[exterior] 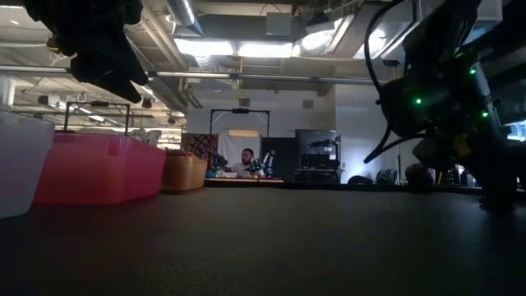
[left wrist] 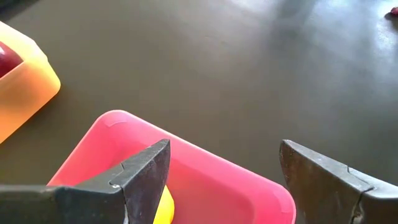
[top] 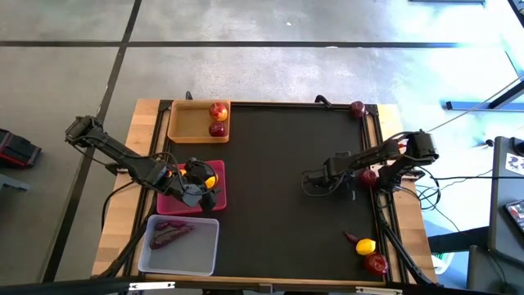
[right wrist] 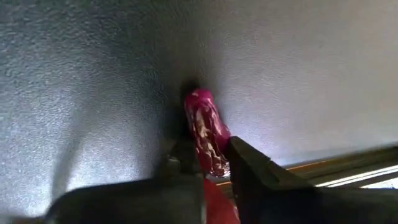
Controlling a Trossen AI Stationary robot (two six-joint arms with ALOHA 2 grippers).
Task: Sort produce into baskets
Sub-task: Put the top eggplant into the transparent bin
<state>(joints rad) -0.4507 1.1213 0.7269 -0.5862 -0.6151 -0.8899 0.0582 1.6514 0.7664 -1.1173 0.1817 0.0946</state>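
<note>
Closed fingers of the right gripper (right wrist: 214, 165) pinched a purple root (right wrist: 205, 130) on the black mat (top: 278, 180), apparently for the translucent tray (top: 147, 254). Left gripper (left wrist: 224, 180) hung open over the pink tray (left wrist: 112, 134), where a lemon (left wrist: 163, 208) lay.

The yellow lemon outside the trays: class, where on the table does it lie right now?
In the high view the yellow lemon lies near the table's front right corner, just above a red apple in the picture, far from the three trays on the left side.
</note>
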